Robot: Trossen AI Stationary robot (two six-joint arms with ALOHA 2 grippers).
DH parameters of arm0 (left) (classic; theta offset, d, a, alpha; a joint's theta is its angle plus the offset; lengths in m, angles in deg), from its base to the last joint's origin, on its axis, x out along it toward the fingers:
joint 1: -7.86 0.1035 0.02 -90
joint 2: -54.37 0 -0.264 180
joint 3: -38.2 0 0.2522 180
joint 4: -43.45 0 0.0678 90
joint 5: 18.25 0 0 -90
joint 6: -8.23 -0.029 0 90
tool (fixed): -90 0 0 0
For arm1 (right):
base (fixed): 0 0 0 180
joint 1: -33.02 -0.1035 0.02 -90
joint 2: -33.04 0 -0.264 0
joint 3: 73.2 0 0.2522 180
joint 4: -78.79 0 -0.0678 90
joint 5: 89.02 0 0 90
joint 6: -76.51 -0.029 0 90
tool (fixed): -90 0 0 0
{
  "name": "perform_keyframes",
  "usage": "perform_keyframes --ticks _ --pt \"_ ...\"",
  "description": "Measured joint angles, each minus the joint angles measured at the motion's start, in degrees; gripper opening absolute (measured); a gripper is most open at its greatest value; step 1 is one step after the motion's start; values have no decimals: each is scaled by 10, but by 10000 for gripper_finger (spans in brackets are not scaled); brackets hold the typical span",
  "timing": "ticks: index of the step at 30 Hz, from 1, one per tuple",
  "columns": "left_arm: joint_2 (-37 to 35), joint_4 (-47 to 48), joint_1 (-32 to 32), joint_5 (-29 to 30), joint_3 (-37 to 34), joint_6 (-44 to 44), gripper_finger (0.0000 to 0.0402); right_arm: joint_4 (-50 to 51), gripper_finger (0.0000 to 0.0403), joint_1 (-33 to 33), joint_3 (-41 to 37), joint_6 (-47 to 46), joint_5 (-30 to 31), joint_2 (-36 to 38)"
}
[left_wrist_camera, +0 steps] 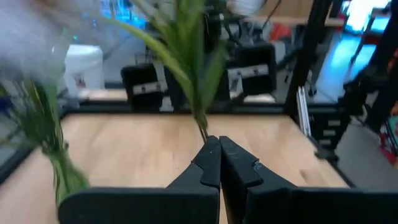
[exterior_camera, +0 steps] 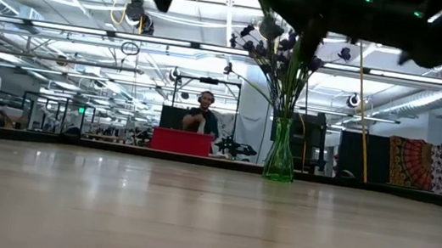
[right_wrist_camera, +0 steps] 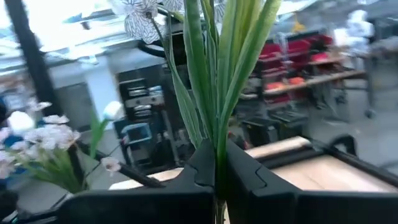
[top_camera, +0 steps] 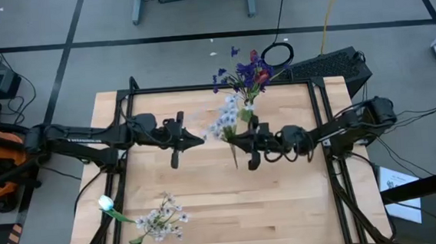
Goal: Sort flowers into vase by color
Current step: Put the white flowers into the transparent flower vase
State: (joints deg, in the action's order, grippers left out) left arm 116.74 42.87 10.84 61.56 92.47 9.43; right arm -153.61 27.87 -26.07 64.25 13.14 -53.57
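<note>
My bench point(top_camera: 286, 209): pale wood top, black frame rail round it. Black box point(top_camera: 329, 66) at far right corner; black cable coil point(top_camera: 277, 55) beside it. Red box point(exterior_camera: 180, 141), seated person point(exterior_camera: 202, 117) behind it.

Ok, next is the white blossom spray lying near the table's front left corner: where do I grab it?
Take its bare green stem below the blossoms, coming straight down, fingers across it. The white blossom spray lies flat and its head is loose and wide; only the stem looks firm. Two white buds lie close. The left gripper is shut and empty; the right gripper pinches a stem mid-table.
</note>
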Motion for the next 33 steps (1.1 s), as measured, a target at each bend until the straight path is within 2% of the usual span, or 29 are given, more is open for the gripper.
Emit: perform_keyframes --ticks 3,10,14,19,22,33 --pt "19 -51 0 1 0 0 0 24 1 17 40 27 -33 -6" --pt "49 -85 0 13 0 20 12 73 4 35 92 91 -35 -6" --pt "60 -93 0 56 0 63 59 107 5 44 94 86 -36 -6" --pt "68 -104 0 60 0 60 131 109 6 45 94 85 -50 -6" --pt "72 -111 -3 61 0 60 156 105 6 50 94 85 -50 -6" --pt "107 -175 -8 66 0 59 164 76 6 55 100 72 -51 -6"
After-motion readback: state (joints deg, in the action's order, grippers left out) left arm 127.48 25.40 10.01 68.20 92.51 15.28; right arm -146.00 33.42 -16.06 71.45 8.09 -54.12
